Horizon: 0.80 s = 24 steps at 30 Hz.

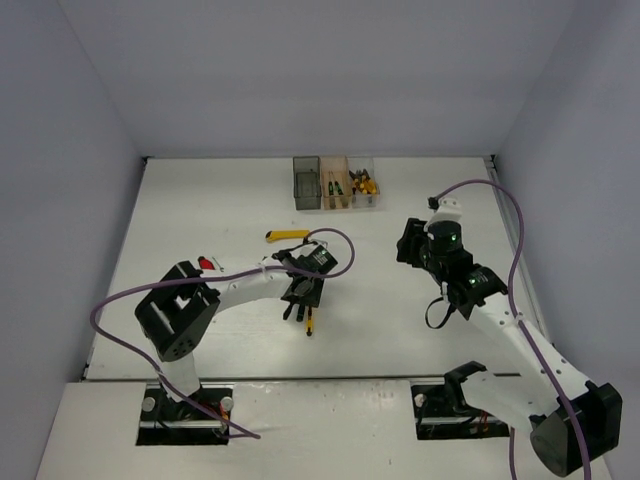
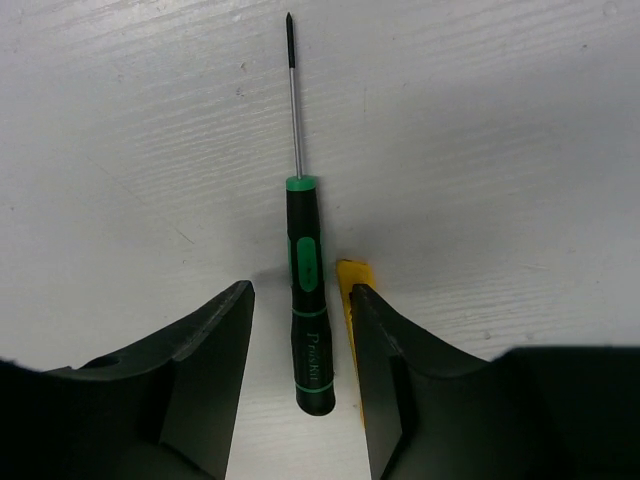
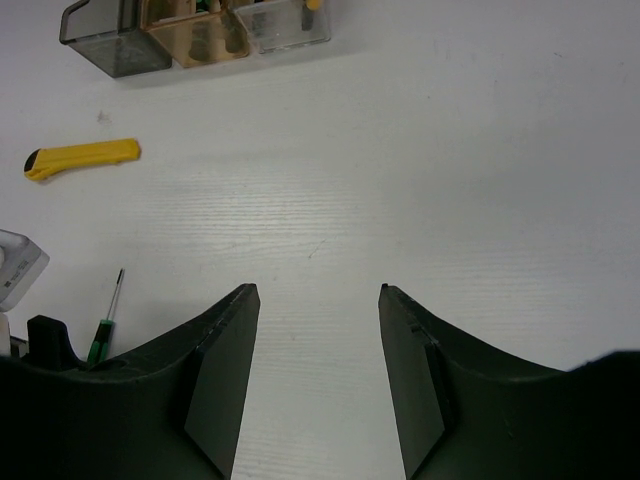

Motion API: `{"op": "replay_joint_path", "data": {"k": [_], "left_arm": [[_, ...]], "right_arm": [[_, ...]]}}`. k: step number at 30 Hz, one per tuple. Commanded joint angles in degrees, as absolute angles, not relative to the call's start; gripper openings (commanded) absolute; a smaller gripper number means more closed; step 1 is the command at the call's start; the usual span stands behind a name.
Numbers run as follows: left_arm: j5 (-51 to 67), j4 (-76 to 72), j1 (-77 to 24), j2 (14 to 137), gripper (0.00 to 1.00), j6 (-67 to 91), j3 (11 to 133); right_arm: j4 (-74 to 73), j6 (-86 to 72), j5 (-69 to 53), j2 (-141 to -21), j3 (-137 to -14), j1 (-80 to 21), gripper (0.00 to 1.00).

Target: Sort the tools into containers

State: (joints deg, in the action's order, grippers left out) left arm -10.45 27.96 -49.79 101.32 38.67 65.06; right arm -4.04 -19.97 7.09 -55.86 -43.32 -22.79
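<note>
My left gripper (image 1: 297,310) is open and low over the table, its jaws astride a black-green screwdriver (image 2: 308,300) that lies flat, tip pointing away. A slim yellow utility knife lies right beside it, mostly hidden behind the right finger; it also shows in the top view (image 1: 309,323). Another yellow utility knife (image 1: 289,236) and a red-handled cutter (image 1: 208,263) lie loose on the table. Three bins stand in a row at the back: dark grey (image 1: 306,182), orange (image 1: 335,188) with screwdrivers, clear (image 1: 365,187) with pliers. My right gripper (image 1: 404,245) is open and empty above bare table (image 3: 318,290).
In the right wrist view one utility knife (image 3: 82,158) lies at the left, the bins (image 3: 195,30) along the top edge, and the left arm's wrist (image 3: 15,270) at the far left. Grey walls enclose the white table.
</note>
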Motion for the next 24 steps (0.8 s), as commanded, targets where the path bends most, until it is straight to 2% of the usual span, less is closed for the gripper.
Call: {"op": "replay_joint_path", "data": {"k": [1,17,21,24], "left_arm": [[-12.5,25.95,-49.02,100.59,0.4,40.74,67.16],[-11.87,23.22,-47.55,97.99,0.37,42.01,66.56],[-10.46,20.57,-47.55,95.71,0.43,41.4,66.23],[-9.84,20.8,-47.55,95.96,0.53,40.9,67.33]], "right_arm": [[-1.06,-20.79,7.74,-54.87,-42.52,-22.41,0.49],[-1.04,-21.01,7.22,-54.95,-41.85,-22.4,0.49],[-0.97,-20.88,7.38,-55.15,-41.79,-22.41,0.49],[-0.9,-20.92,7.24,-55.65,-41.91,-22.41,0.49]]}}
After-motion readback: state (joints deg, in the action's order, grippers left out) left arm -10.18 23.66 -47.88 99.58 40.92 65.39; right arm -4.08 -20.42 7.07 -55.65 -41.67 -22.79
